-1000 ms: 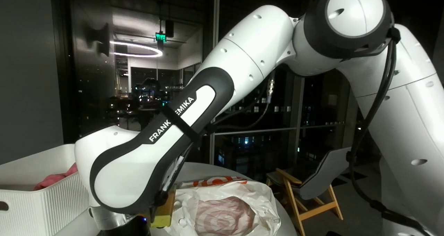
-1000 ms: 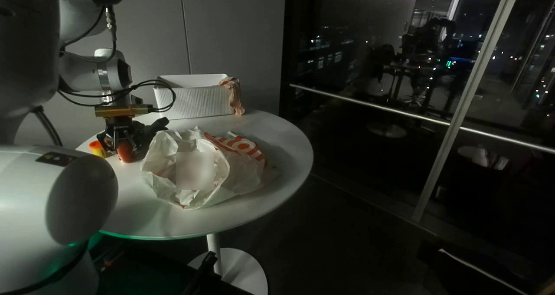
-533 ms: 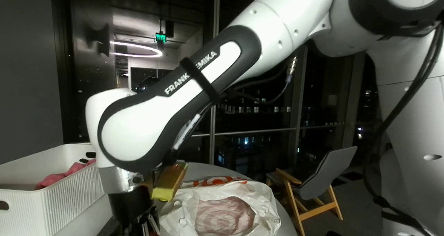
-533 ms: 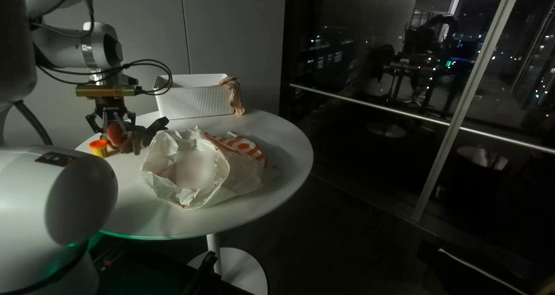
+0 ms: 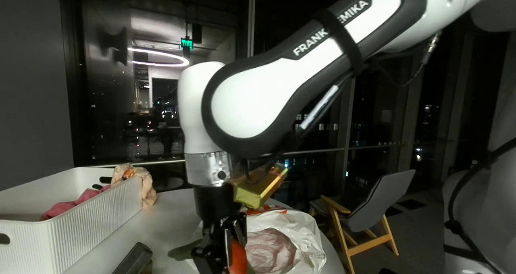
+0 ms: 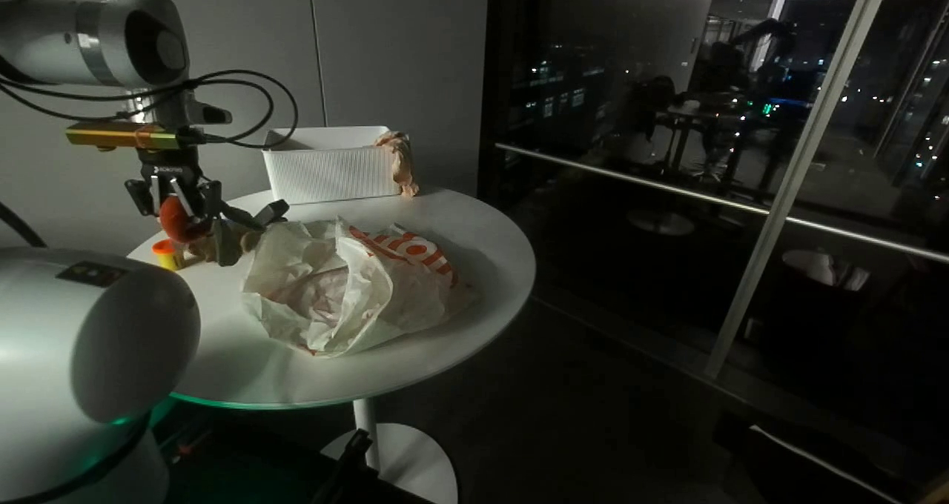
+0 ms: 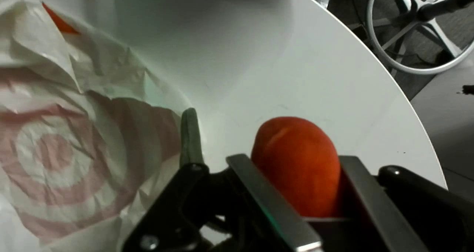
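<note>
You've got the tool (image 7: 293, 159) clamped on that red-orange thing (image 7: 300, 185), so it's right between the jaws, rounded end poking out past them. Looks clear of the surface (image 7: 251, 63), with the white bag (image 7: 74, 192) off left in the wrist view.

Logged for you, on the round white table (image 6: 482, 244): a crumpled white bag (image 6: 400, 289), an orange-lidded yellow tub (image 6: 167, 256) and a ribbed white bin (image 6: 334, 176), a grey wood-framed chair (image 5: 373, 201) standing apart from them.
</note>
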Robot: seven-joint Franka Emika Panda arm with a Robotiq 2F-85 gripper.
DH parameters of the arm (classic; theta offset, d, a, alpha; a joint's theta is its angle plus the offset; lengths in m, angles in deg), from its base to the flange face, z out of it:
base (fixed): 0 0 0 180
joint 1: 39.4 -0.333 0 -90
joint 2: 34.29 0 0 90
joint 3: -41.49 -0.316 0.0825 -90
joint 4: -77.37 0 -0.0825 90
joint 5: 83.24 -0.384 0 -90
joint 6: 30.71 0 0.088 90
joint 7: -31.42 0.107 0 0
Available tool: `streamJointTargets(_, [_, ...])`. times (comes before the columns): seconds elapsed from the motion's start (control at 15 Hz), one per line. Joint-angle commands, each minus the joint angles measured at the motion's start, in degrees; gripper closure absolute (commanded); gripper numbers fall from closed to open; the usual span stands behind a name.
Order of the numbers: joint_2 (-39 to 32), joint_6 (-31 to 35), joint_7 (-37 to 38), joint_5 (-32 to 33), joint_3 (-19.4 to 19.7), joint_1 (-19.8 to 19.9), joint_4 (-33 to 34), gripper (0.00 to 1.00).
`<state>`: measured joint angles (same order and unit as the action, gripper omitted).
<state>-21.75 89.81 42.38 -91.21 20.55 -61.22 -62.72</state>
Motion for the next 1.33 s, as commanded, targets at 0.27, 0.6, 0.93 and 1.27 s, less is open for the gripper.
streamJointTargets(0.27, [2.11,3.09,6.72,-0.04,1.63,5.23,-8.63,0.9])
streamJointTargets(0.6, [-10.78,5.12,14.29,12.69,1.53,10.27,-1.84,0.9])
streamJointTargets(0.93, [-22.11,0.62,31.72,30.64,6.16,9.58,5.36,0.9])
streamJointTargets(1.27, [-29.07,-5.55,42.54,43.65,11.57,5.1,12.1,0.9])
